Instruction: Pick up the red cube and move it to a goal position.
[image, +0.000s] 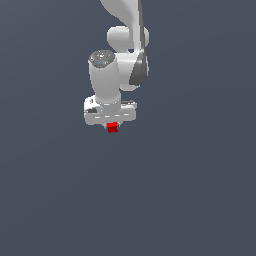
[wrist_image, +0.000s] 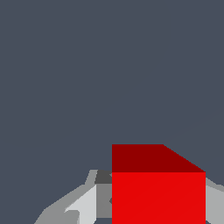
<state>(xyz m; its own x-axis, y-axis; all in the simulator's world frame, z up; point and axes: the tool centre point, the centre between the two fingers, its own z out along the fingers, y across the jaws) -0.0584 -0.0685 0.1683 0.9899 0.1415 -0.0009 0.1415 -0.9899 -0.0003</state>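
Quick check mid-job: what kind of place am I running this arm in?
Most likely a bare simulated workspace, not a real room: a flat, uniform slate-grey ground with no texture or furniture, a smoothly rendered white arm, and a plain red cube sitting between the gripper fingers.

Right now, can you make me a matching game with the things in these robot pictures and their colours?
Things:
1. red cube
2. gripper
3. floor

Colours:
A. plain dark blue-grey
B. bright red
C. white and grey

Pairs: 1-B, 2-C, 3-A

In the wrist view, the red cube sits between the gripper's fingers.
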